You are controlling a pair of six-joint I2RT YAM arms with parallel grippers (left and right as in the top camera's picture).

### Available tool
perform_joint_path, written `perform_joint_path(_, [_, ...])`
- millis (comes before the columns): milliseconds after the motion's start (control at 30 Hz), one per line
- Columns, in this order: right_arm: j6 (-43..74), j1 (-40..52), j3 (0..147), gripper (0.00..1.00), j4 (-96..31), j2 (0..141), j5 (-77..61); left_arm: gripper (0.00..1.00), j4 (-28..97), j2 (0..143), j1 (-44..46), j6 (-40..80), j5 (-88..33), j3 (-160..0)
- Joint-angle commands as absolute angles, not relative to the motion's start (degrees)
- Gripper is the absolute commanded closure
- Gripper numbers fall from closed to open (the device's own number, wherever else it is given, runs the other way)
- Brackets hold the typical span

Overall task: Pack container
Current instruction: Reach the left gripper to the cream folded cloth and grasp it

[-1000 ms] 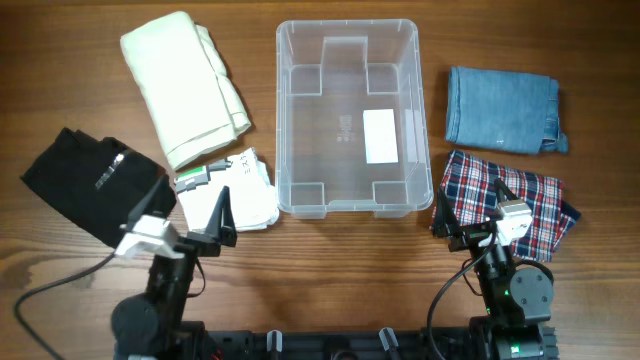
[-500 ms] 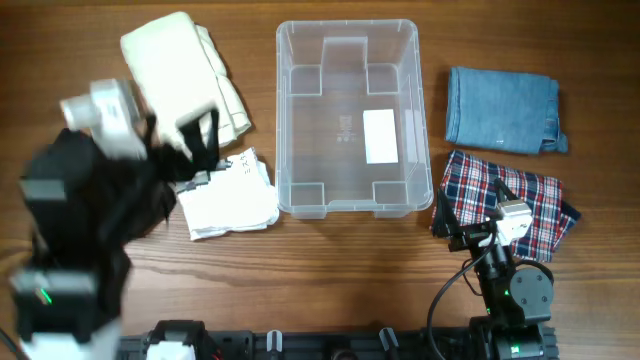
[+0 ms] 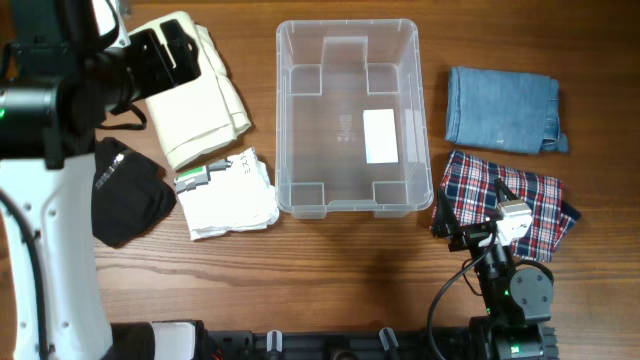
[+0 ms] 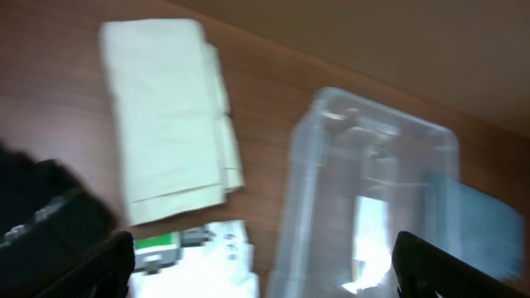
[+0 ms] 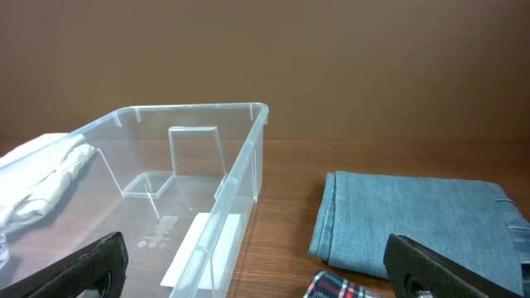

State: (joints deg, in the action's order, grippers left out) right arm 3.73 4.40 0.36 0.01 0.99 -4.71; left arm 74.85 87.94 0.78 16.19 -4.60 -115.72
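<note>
The container (image 3: 283, 120) is a clear rectangular bin at the table's middle back, empty, with a white label (image 3: 380, 136) on its base. It shows blurred in the left wrist view (image 4: 373, 132) and sharp in the right wrist view (image 5: 248, 157). My left gripper (image 3: 168, 55) is open and empty, raised high above the folded cream cloth (image 3: 190, 110) left of the bin; its fingertips frame the left wrist view (image 4: 265, 273). My right gripper (image 3: 472, 205) is open and empty, low over the plaid cloth (image 3: 535, 205) at the bin's front right corner (image 5: 265, 277).
A white cloth with a green tag (image 3: 232, 195) lies at the bin's front left. A black cloth (image 3: 135, 200) lies further left, partly hidden by my left arm. Folded blue denim (image 3: 500, 108) lies right of the bin, behind the plaid cloth.
My left arm has risen from the table's front left and swung back, and is now high over the cream cloth. The right arm and all cloths have not moved.
</note>
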Motion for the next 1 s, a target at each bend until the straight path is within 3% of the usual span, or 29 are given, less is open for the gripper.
perform_joint_path(0, [3.1,4.2,0.3,0.00,0.3,0.6,-5.2,0.00,75.9,90.1,0.2,15.2,6.8,-116.5])
perform_joint_path(533, [3.1,4.2,0.3,0.00,0.3,0.6,-5.2,0.00,72.6,110.7,-10.9,19.6,4.4,-116.5])
perform_joint_path(967, [3.1,4.2,0.3,0.00,0.3,0.6,-5.2,0.00,63.8,125.9,-14.5,18.2,-6.7,-116.5])
